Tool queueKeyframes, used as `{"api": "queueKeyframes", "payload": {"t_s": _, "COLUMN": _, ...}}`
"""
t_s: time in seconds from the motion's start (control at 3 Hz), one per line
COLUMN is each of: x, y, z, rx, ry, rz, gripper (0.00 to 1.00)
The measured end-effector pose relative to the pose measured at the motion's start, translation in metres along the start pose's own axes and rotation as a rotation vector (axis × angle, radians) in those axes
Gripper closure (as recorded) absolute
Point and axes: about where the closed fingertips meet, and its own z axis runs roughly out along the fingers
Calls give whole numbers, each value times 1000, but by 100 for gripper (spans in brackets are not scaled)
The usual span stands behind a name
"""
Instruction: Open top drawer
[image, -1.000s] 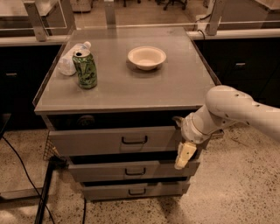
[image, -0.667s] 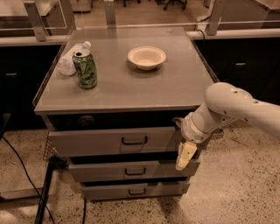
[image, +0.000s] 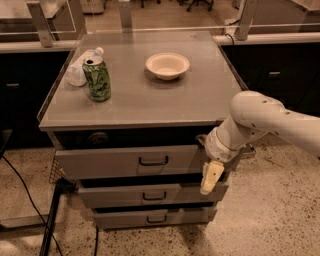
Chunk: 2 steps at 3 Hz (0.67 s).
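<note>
**Almost nothing has moved: gripper still parked at the drawer's right end**

Over the last second the gripper (image: 211, 177) keeps its spot at about 4 o'clock from the frame's centre. It hangs downward over the right end of the top drawer (image: 100, 162). Only the white arm behind it has shifted a hair. Whether the gripper is spread or closed I cannot tell.

The top drawer sits just under the cabinet top, toward 6 o'clock, with its front standing where it did. Its small dark handle (image: 153, 161) lies well off at the gripper's 10 o'clock, untouched. The green can (image: 97, 80) and the bowl (image: 167, 65) above have not stirred either.

My reading is that no pull has begun (the grasp itself looks still to come), so the opening remains ahead.
</note>
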Motion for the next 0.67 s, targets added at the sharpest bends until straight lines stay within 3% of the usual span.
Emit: {"api": "queueKeyframes", "payload": {"t_s": 0.67, "x": -2, "y": 7, "z": -13, "rx": -47, "ry": 44, "rz": 31, "gripper": 0}}
